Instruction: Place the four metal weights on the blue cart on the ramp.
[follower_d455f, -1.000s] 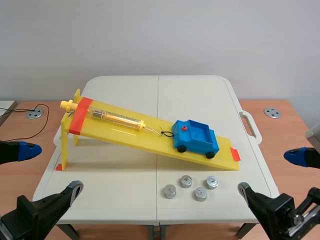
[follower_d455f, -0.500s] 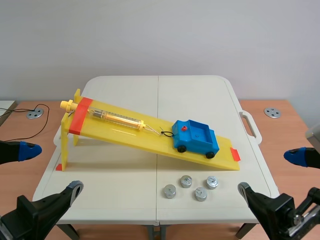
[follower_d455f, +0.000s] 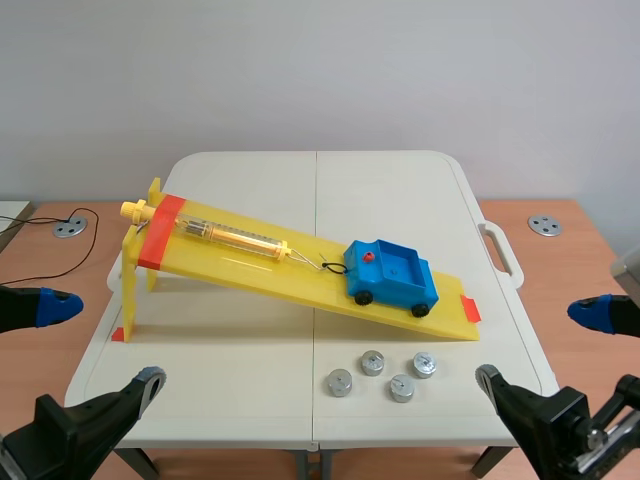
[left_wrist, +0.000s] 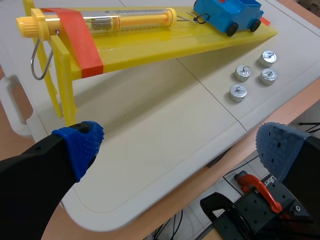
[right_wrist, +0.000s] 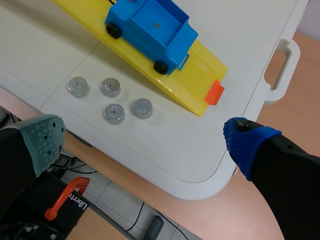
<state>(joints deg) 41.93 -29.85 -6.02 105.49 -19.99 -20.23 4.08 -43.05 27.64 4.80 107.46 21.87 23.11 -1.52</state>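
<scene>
- Four metal weights: a loose cluster standing flat on the worktop, at 6 o'clock from the cart, apart from it and from the ramp.
- Blue cart: on the ramp's lower part; long axis along the slope, cab toward 10 o'clock, open bed toward 4 o'clock.
- Yellow ramp: high end at 10 o'clock, low end at 4 o'clock.
- Spring scale: lies along the ramp upslope, its hook at the cart's cab end.
- Left claw: fingers wide apart, empty, at the worktop's 7 o'clock corner.
- Right claw: fingers wide apart, empty, at its 5 o'clock corner.
</scene>
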